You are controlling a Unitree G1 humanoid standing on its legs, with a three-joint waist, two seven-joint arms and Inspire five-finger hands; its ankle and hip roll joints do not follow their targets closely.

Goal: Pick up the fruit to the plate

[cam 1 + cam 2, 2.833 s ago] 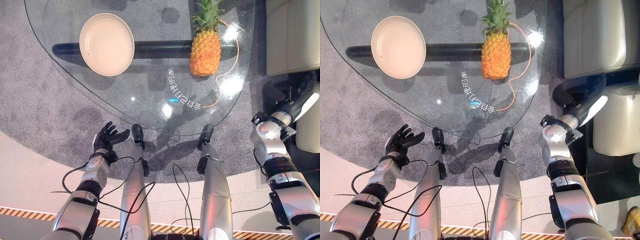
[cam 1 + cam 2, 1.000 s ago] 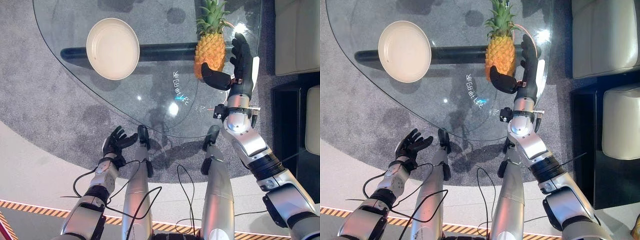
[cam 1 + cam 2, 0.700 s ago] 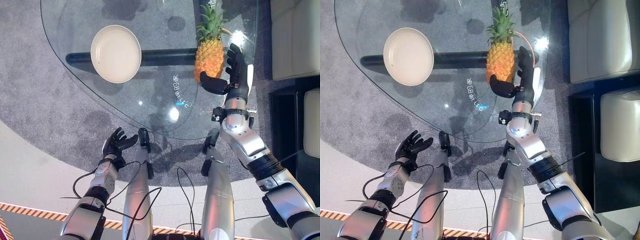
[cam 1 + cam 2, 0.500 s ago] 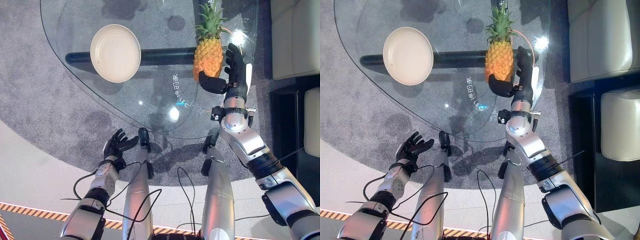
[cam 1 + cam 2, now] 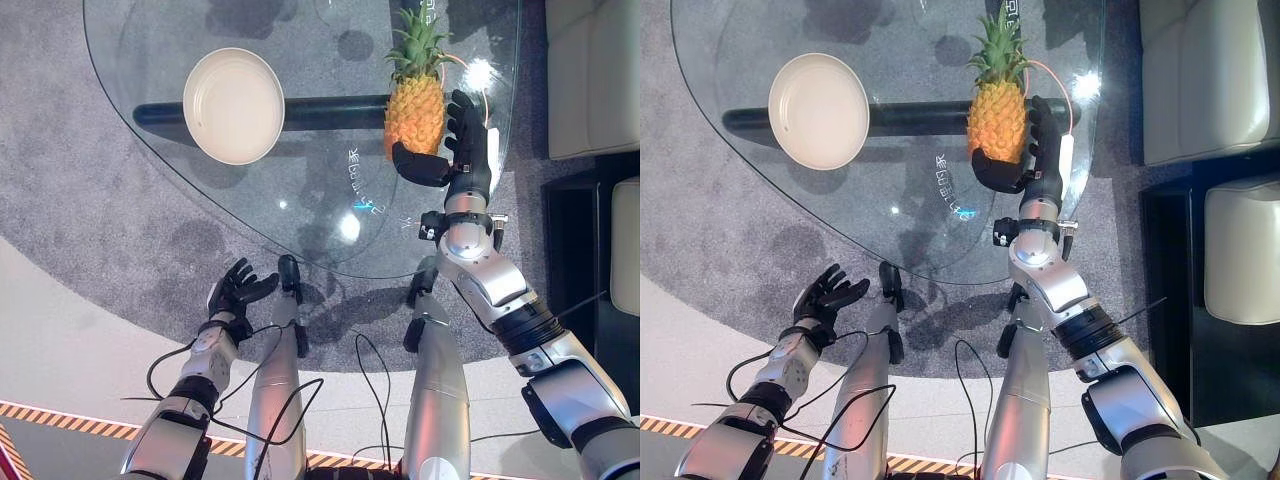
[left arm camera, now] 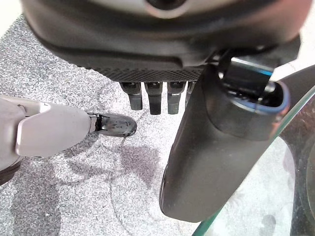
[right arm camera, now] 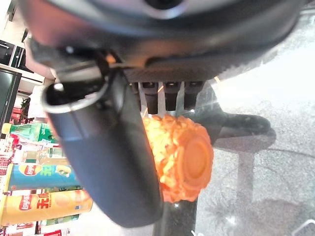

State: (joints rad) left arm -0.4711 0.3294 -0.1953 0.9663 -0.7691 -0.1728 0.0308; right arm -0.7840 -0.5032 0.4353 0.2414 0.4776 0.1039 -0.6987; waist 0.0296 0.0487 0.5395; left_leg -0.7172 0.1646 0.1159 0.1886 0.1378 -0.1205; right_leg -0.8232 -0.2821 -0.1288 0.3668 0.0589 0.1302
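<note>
Pineapple (image 5: 415, 108) lies on its side on the glass table (image 5: 300, 180), toward its far right part, leafy crown pointing far. R hand (image 5: 455, 160) is at the fruit: thumb under/near its near end, fingers (image 5: 465, 125) up along its right side. In the right wrist view the thumb and fingers bracket the orange body (image 7: 179, 157), thumb alongside it and fingers still open, so the hand is round the pineapple but not closed on it.

Plate (image 5: 234, 105), cream, round, sits on the far left part of the table, well apart from the pineapple. A dark bar (image 5: 330, 110) under the glass runs left-right between them, passing behind both.

L hand (image 5: 238, 292) is low on the left, off the table, near its near edge, over grey carpet (image 5: 90, 200); fingers spread and relaxed, holding nothing. Left wrist view shows the same: fingers (image 6: 147, 96) straight, thumb out, carpet below, table edge at the side.

Pale sofa cushion (image 5: 1200, 80) at far right, off the table. Thin orange cord (image 5: 1065, 100) curves on the glass just right of the fruit.
</note>
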